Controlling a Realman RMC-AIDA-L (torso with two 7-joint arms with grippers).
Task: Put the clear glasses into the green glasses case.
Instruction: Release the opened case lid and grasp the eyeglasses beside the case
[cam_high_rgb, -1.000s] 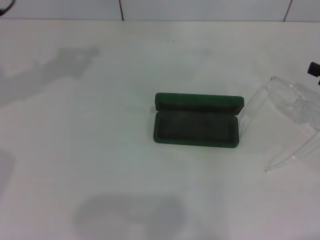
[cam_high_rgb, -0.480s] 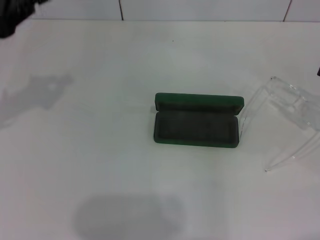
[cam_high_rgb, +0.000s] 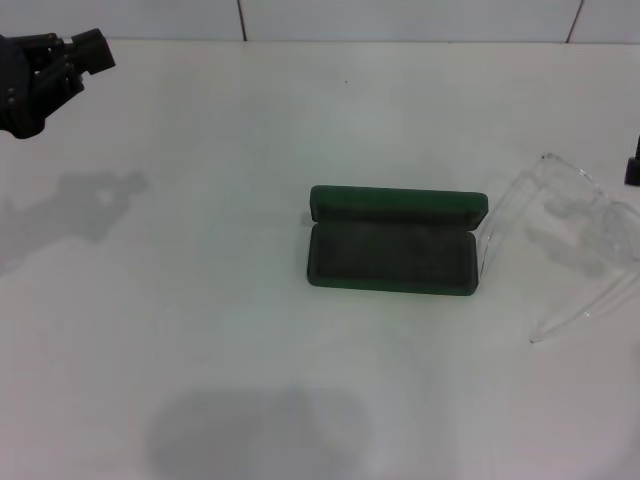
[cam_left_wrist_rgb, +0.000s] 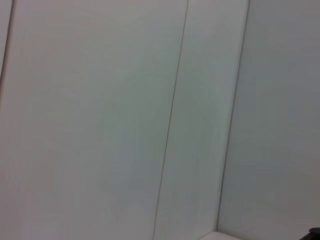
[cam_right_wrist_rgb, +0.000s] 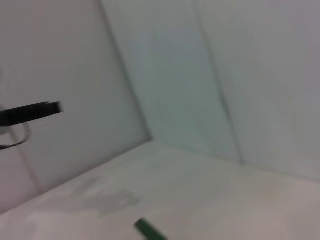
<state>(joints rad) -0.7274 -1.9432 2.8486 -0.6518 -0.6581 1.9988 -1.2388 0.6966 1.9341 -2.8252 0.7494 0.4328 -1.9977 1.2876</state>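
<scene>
The case (cam_high_rgb: 396, 242) lies open near the middle of the white table (cam_high_rgb: 220, 330), its lid standing up along the far edge and the dark lining showing bare. The glasses (cam_high_rgb: 560, 240) sit just to its right, outside it, temple arms unfolded and reaching toward me, one arm close by the case's right end. My left gripper (cam_high_rgb: 45, 70) hangs over the table's far left corner, well away from both; I cannot tell how it is set. My right gripper (cam_high_rgb: 633, 170) only peeks in at the right edge, beyond the glasses, and there too I cannot tell.
</scene>
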